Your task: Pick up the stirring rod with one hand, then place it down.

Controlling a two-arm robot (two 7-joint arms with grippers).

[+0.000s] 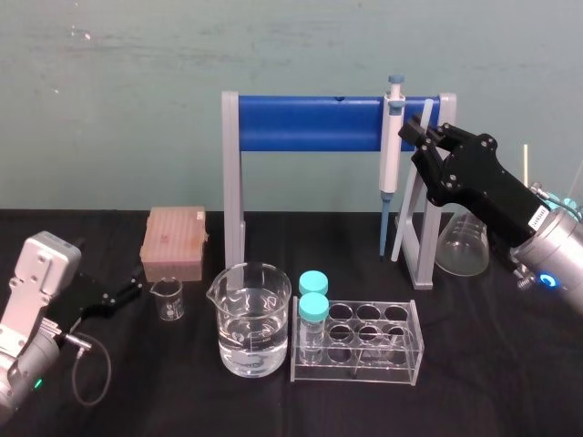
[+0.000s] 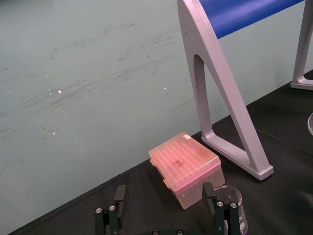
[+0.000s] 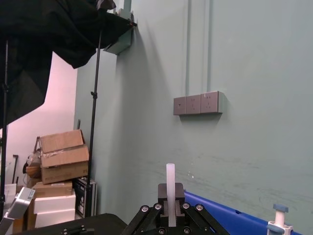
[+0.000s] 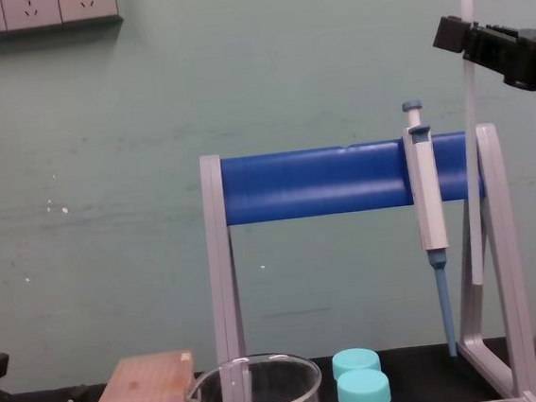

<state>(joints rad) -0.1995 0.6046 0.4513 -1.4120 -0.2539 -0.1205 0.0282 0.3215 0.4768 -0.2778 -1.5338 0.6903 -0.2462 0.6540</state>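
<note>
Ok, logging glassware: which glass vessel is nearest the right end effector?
The conical flask, below the right end effector gripping the stirring rod; the large beaker and small beaker stand farther left, nearer the idle left end effector.

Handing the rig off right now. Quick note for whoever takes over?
Right gripper: fingers shut on the stirring rod near its top end, raised beside the right leg of the pipette stand.
Left gripper: open, parked low at the left of the table, by the small beaker.
Rod: near upright, lower end clear of the table.
Done: pick-up.
Left: set the rod down and release.
</note>
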